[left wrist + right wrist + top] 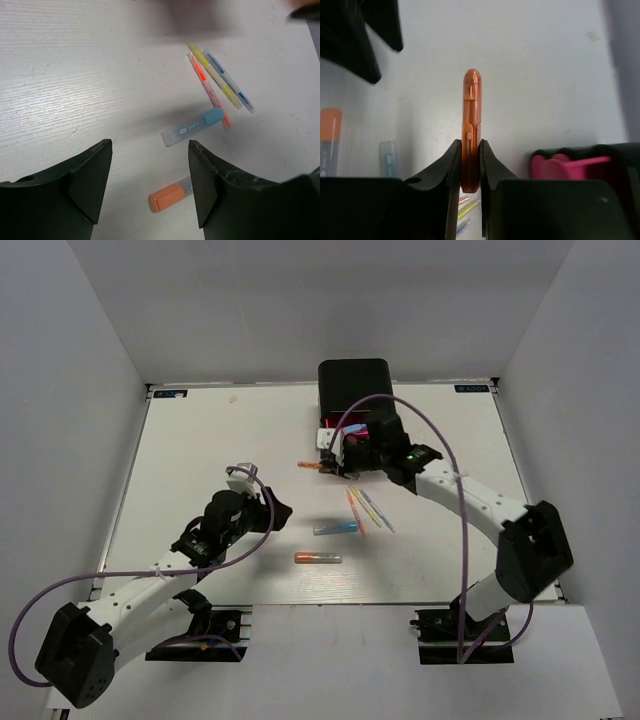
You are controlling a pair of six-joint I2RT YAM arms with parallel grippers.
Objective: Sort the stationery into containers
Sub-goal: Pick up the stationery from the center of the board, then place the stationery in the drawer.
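Holding orange tube clamped in my right claw, seen from above its long axis toward 9 o'clock | drawers at 1 o'clock, right arm nearer | left claw apart

Held orange tube: lower sides covered by the right gripper. Pink drawer: lower part behind it. Second orange tube: clear end behind the left gripper.

Even, diffuse overhead light keeps the white surface bright, with only faint, soft-edged shadows and a soft sheen. The top view is sharp. The left wrist view smears into dark blur along its top edge. The right wrist view renders the orange tube fairly crisply, while the pink drawer and background go soft.
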